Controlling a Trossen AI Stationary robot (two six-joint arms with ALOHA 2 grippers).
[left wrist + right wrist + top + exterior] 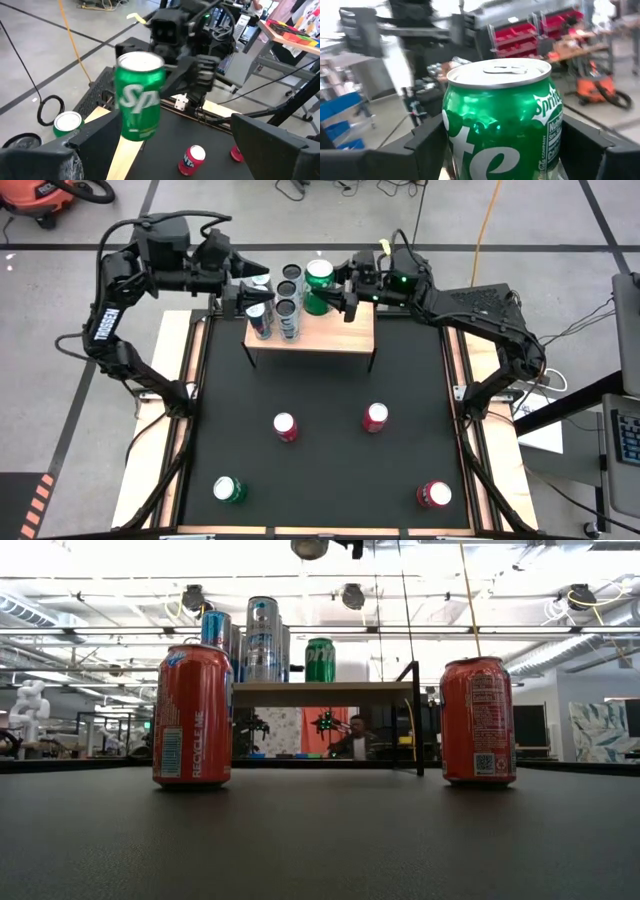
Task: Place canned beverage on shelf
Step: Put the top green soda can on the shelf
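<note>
A green Sprite can [319,275] is upright above the light-wood shelf [330,340], between the fingers of my right gripper [335,285]. It also shows in the left wrist view [139,95]. Several slim silver and blue cans [285,305] stand on the shelf's left part. My left gripper [243,292] is open and empty, just left of those slim cans. My right gripper has the green can's side wall [451,145] between its two fingers [427,142], one on each side of the can. The fingers come level from the table's right side. The can is upright. Its base is well above the shelf board [320,692].
Three red cans [285,426], [375,417], [434,494] and a green can [229,489] stand on the black tabletop nearer the front. The shelf's right half in front of the green can is bare wood. A person sits in the room behind the table [357,745].
</note>
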